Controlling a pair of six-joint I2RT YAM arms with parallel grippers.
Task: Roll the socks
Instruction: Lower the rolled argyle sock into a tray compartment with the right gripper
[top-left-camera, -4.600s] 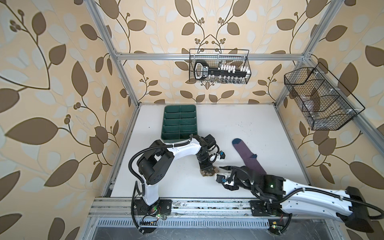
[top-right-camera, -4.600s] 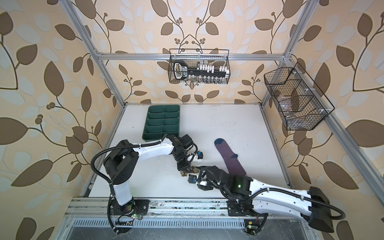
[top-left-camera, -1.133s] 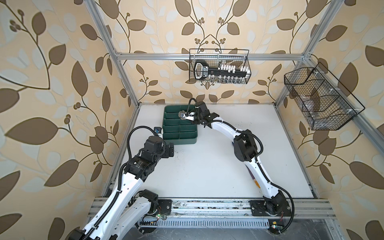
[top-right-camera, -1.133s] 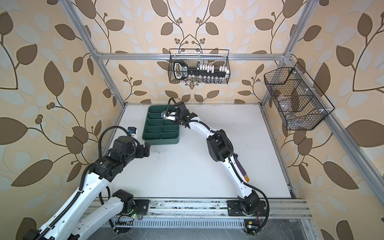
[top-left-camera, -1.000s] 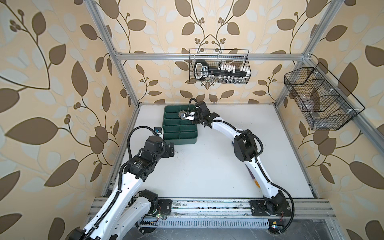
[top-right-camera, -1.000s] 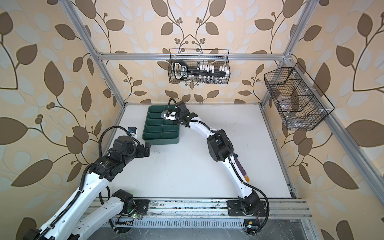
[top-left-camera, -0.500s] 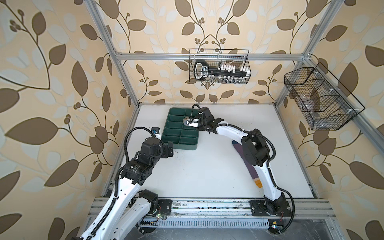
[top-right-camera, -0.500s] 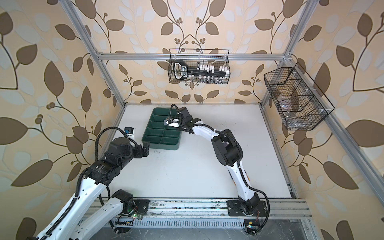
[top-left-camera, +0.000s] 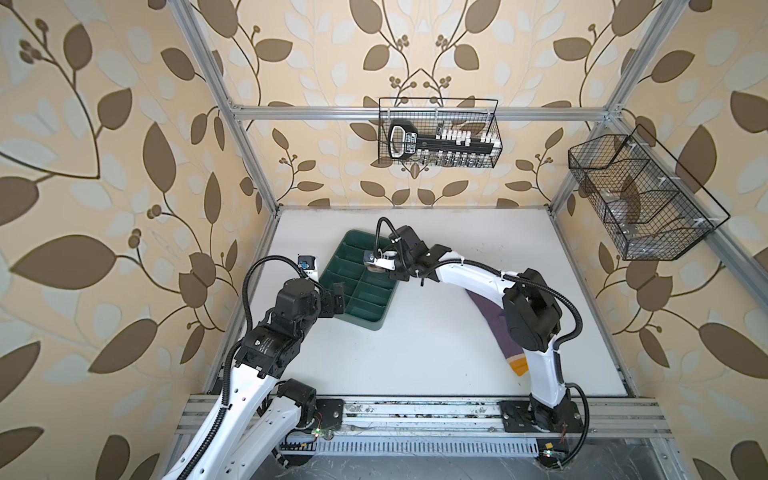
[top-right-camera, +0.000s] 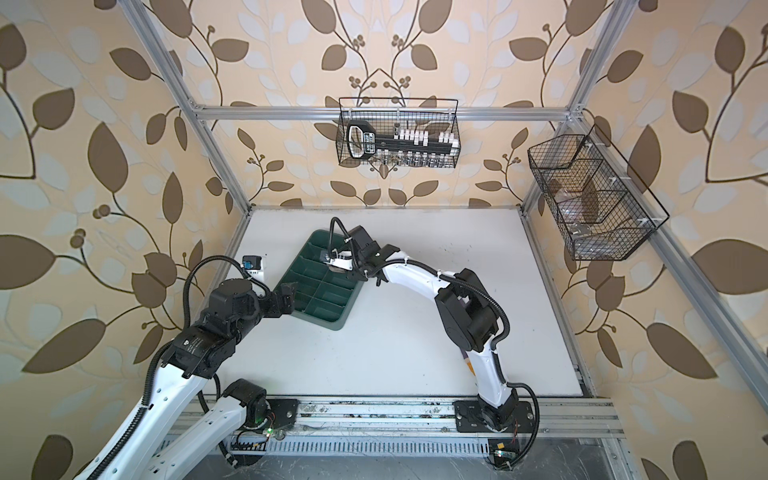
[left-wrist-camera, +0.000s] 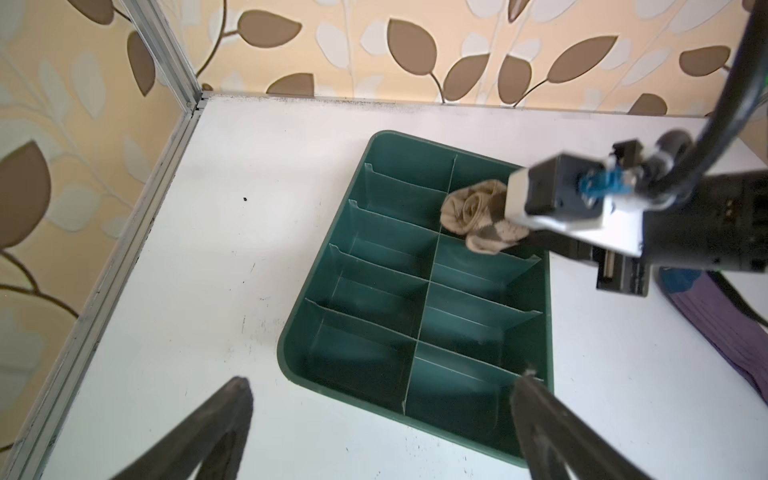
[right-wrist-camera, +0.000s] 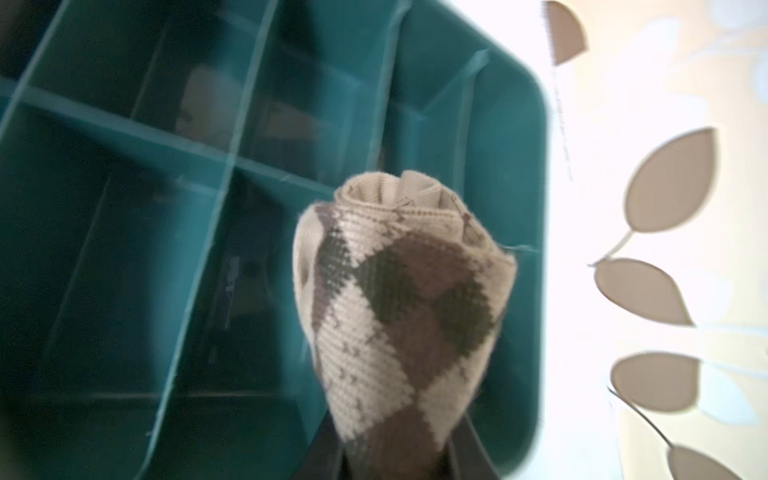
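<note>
Right wrist view shows you the rolled tan sock (right-wrist-camera: 399, 311) clamped in your right gripper (right-wrist-camera: 397, 465) over the far compartments of the green tray (right-wrist-camera: 519, 166). Your left gripper (left-wrist-camera: 384, 382) gapes empty beside the tray's near-left edge. Open table (top-left-camera: 436, 353) lies between the arms. The purple sock (top-left-camera: 488, 320) lies flat beneath the right arm. The black tool (top-left-camera: 409, 143) has a label too small to read.

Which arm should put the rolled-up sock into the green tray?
Right. The right pincer grips the rolled tan sock just above the green tray and its compartments. The left pincer hangs open and empty at the tray's edge.
</note>
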